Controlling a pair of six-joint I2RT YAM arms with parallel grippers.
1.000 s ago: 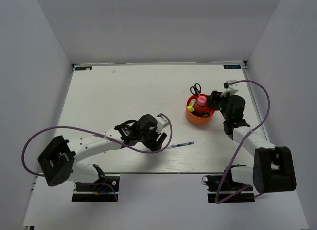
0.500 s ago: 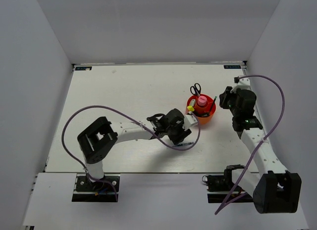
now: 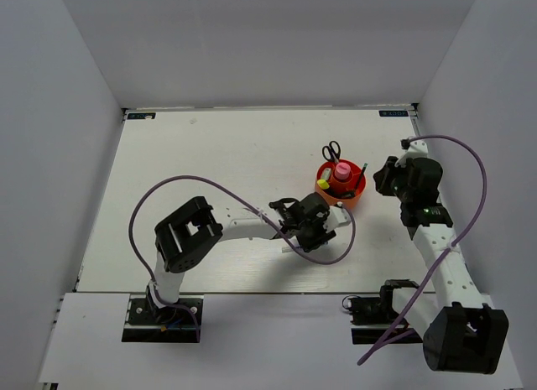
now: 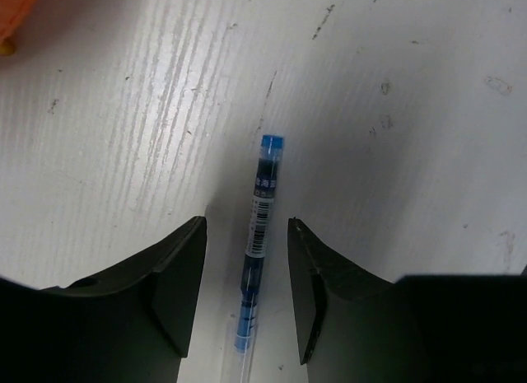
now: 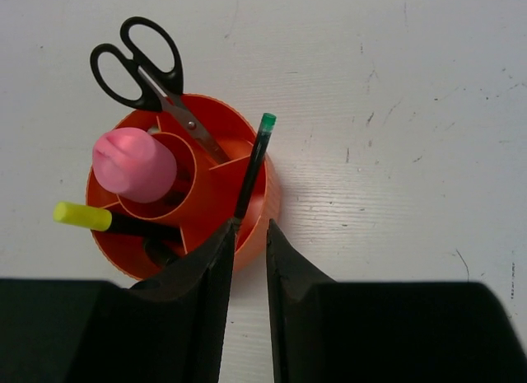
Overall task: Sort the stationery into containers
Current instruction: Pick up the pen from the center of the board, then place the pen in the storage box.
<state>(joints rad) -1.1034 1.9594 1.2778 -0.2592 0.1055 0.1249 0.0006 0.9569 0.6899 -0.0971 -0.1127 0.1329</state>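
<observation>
The left arm [image 3: 243, 225] has swung right since a second ago, stretched low beside the orange-red cup [image 5: 268, 189]. Only its wrist view shows the left gripper [image 4: 247, 226] open astride the blue-white pen [image 4: 262, 206] lying on the table [image 4: 412, 111]. The right gripper [image 5: 249, 226], nearly closed, is clear of the cup's green pen [image 5: 254, 165].

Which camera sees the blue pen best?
The left wrist view: the blue pen lies close-up between the left tool's open jaws. In the top view the left arm hides nearly all of it. The right wrist view misses it.
</observation>
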